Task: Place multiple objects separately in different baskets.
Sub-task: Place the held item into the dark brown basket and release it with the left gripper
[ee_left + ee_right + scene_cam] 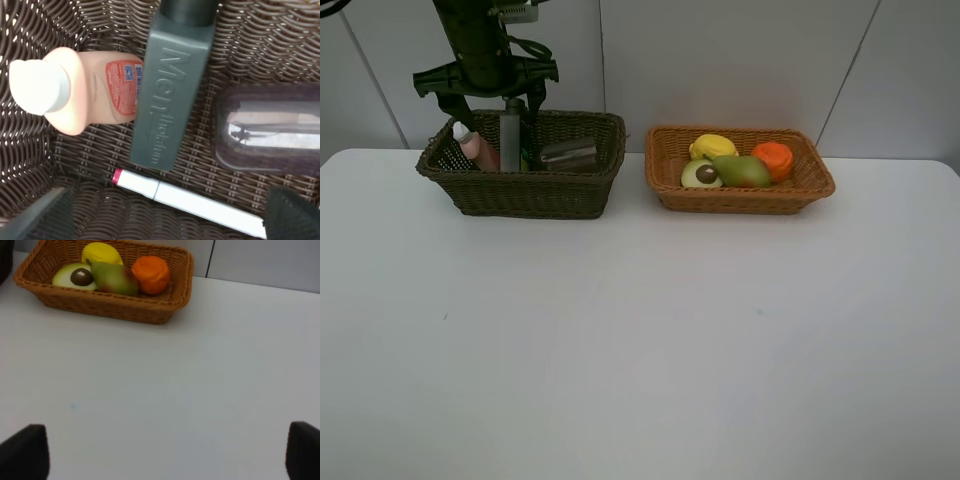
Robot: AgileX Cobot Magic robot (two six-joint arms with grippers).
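Observation:
The dark olive-brown basket (520, 190) at the back left holds the peach-pink bottle (85, 95), the dark pump bottle (170, 100), the translucent cup (270, 130) lying on its side and the white pink-tipped marker (190, 202). My left gripper (492, 105) hangs open right above this basket, and its fingertips (40, 217) touch none of the things. The orange-tan basket (740, 195) holds the lemon (712, 145), avocado half (700, 175), pear (740, 170) and orange (773, 158). My right gripper (162, 452) stands open over bare table, well short of that basket (100, 302).
Both baskets stand side by side along the back of the white table (640, 340), close to the grey wall. The left arm's dark body (475, 40) rises above the dark basket.

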